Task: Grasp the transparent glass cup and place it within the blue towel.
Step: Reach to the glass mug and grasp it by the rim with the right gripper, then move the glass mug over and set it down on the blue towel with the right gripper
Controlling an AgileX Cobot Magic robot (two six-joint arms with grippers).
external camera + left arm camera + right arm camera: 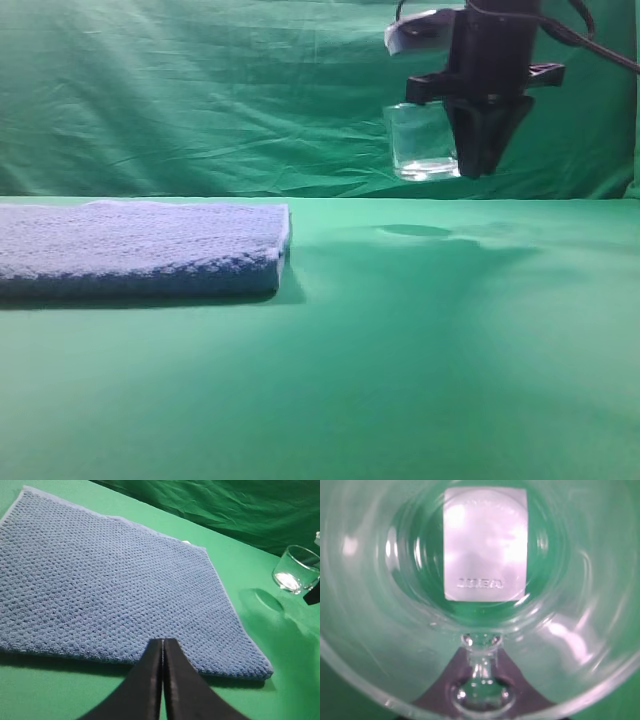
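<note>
The transparent glass cup (pixel 424 140) is clear all the way through, short and wide, with a thick bright bottom. In the right wrist view the cup (pixel 480 595) fills the whole picture, and a pale square label with small raised letters shows on its base. The green cloth shows through the glass.

The cup hangs in the air, high above the green bench (pixel 400 380), over the far right part of it. Its dim round shadow lies on the bench below. The cup does not touch the bench.

The right gripper (pixel 480 150) is black and points down. The cup sits right against its left side, touching it. The fingers are squeezed nearly together and pinch the wall of the cup, so the cup is held up.

The blue towel (pixel 140 245) lies flat at the far left of the bench, well apart from the cup. It is thick and bumpy.

The left gripper (pixel 163 645) hovers near the close edge of the towel (pixel 110 585). Its two dark fingers are pressed together with nothing between them.
</note>
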